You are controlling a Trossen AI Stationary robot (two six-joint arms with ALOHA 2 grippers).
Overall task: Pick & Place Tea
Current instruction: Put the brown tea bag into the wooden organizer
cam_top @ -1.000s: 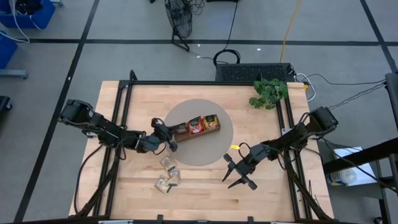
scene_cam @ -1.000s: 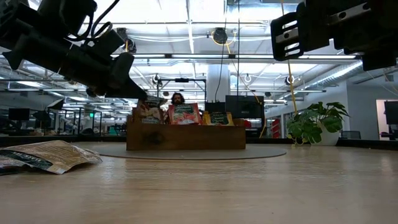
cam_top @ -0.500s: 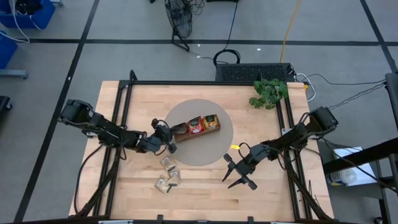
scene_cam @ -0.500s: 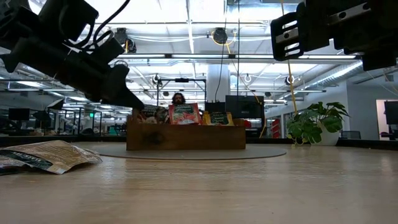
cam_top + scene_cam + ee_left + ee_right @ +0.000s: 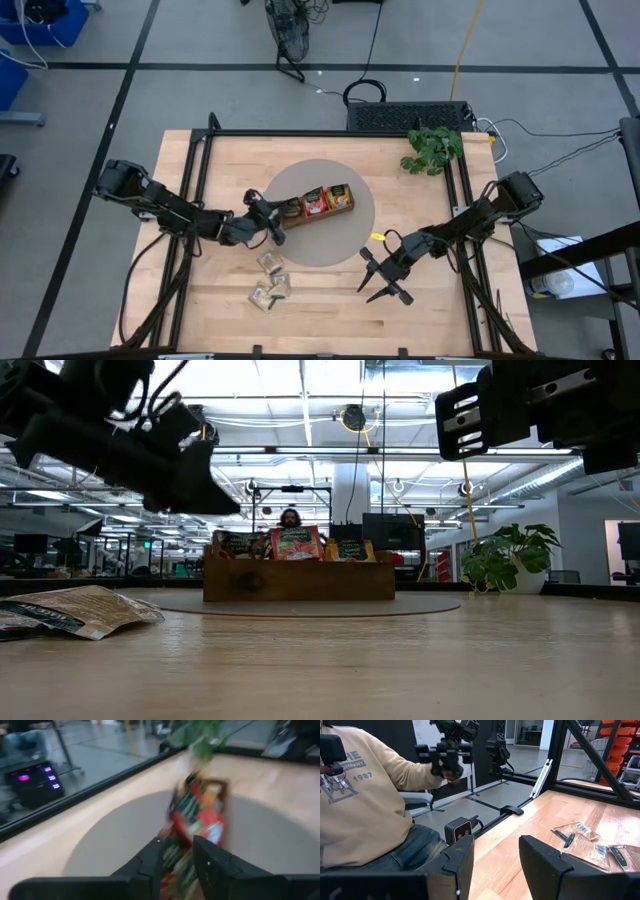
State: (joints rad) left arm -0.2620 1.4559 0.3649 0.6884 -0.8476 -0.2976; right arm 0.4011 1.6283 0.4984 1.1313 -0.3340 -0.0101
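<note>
Several tea sachets [image 5: 322, 201] (red, yellow and darker ones) stand upright in the wooden tray [image 5: 345, 209] on the round mat. Three or four pale beige sachets [image 5: 270, 280] lie flat, loosely clustered on the bare tabletop nearby.

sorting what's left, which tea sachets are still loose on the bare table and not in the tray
The pale beige sachets lying flat on the bare wood, on the near side of the wooden tray. The red and yellow ones stand in the tray's compartments.
</note>
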